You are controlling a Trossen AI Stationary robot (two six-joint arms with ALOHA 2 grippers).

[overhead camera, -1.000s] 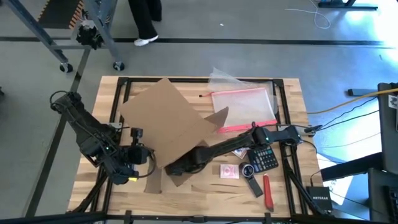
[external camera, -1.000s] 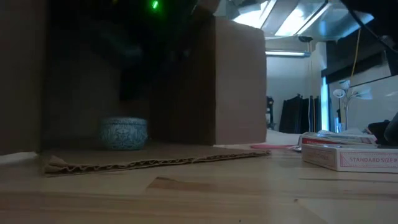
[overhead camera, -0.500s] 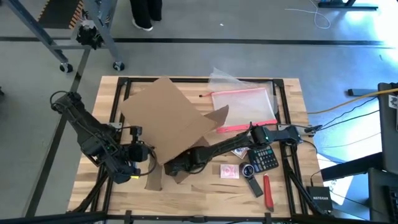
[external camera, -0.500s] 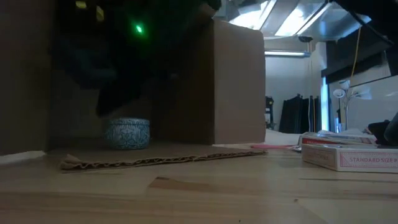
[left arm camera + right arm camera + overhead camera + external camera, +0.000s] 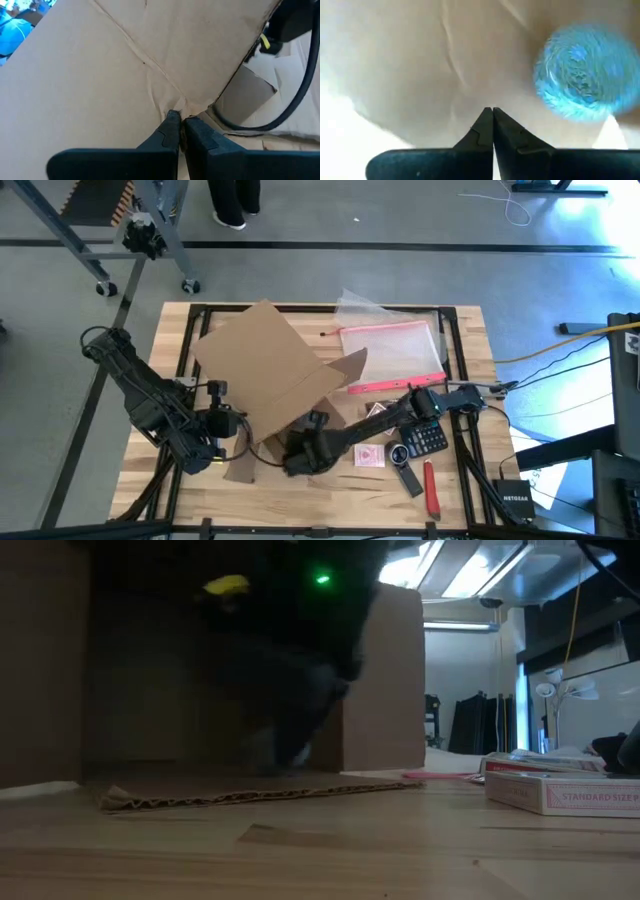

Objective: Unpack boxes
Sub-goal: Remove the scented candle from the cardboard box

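Right now the cardboard box (image 5: pixel 268 375) lies tipped on its side toward the table's (image 5: pixel 460 502) left-centre part. The left gripper (image 5: pixel 179 121), fingers pressed together, pinches the box's creased edge. The right gripper (image 5: pixel 493 111), fingers pressed together and empty, reaches into the box mouth beside a round blue patterned tin (image 5: pixel 580 70). To do this well, I'd say it should open up, straddle the tin, then draw it out slowly. Cards (image 5: pixel 367 455), a calculator (image 5: pixel 424 435) and a clear pouch (image 5: pixel 392 348) crowd the right side.
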